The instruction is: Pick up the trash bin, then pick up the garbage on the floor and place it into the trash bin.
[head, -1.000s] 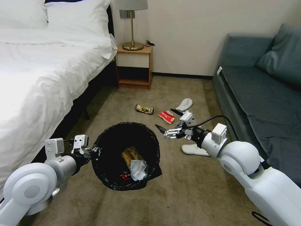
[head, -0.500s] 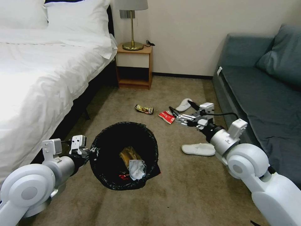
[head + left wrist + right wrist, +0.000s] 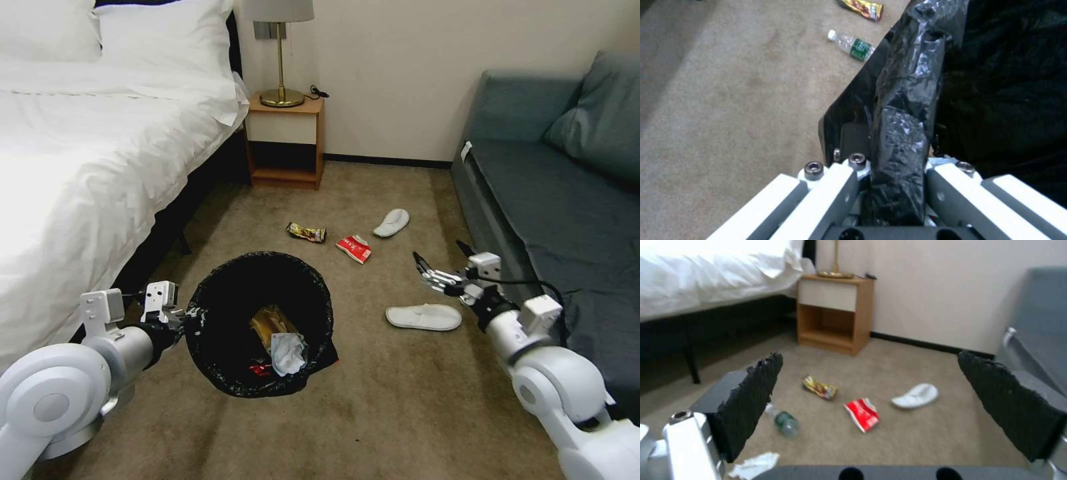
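Observation:
My left gripper (image 3: 184,317) is shut on the rim of the black-bagged trash bin (image 3: 223,313); the left wrist view shows its fingers (image 3: 840,186) clamping the crinkly rim (image 3: 902,133). Inside the bin lie a tan paper bag (image 3: 270,323) and a tissue (image 3: 288,353). My right gripper (image 3: 437,253) hangs open and empty near the sofa's front, above a white slipper (image 3: 423,317). On the floor (image 3: 400,400) ahead lie a gold wrapper (image 3: 307,232), a red wrapper (image 3: 354,248) and a second slipper (image 3: 392,223). The right wrist view adds a small bottle (image 3: 784,422) and a tissue (image 3: 754,465).
A white bed (image 3: 80,167) runs along the left, its dark frame close to the bin. A wooden nightstand (image 3: 285,140) with a lamp stands at the far wall. The grey-blue sofa (image 3: 560,200) borders the right side, beside my right arm.
My right gripper swung from beside the bin's far rim out to the right, toward the sofa, staying open and empty. The bin shifted slightly left with my left gripper.

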